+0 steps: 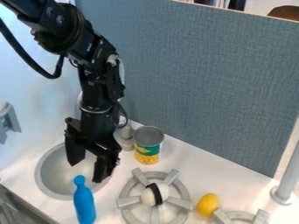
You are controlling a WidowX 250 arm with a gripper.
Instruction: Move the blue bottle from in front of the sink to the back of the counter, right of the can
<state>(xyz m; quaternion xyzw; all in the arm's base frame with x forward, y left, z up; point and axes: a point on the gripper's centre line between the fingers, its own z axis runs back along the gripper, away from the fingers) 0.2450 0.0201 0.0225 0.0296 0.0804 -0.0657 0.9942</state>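
The black two-finger gripper [86, 171] hangs, fingers down, over the round grey sink basin [48, 171]; its fingers are spread apart, with nothing pinched between them. The smooth blue bottle-shaped object with a rounded top [85, 205] is located just beside the basin, on its near right side in the view, below the gripper; whether it stands or lies cannot be determined. A metal can with a green and yellow label [147, 146] stands upright to the right of the gripper, near the rear panel [204, 83]. A white rounded item with a black band [154, 194] rests on the grey burner grate [127, 201]. A yellow lemon-shaped item [208, 204] is positioned to the right of that grate, on the white countertop [234, 186]
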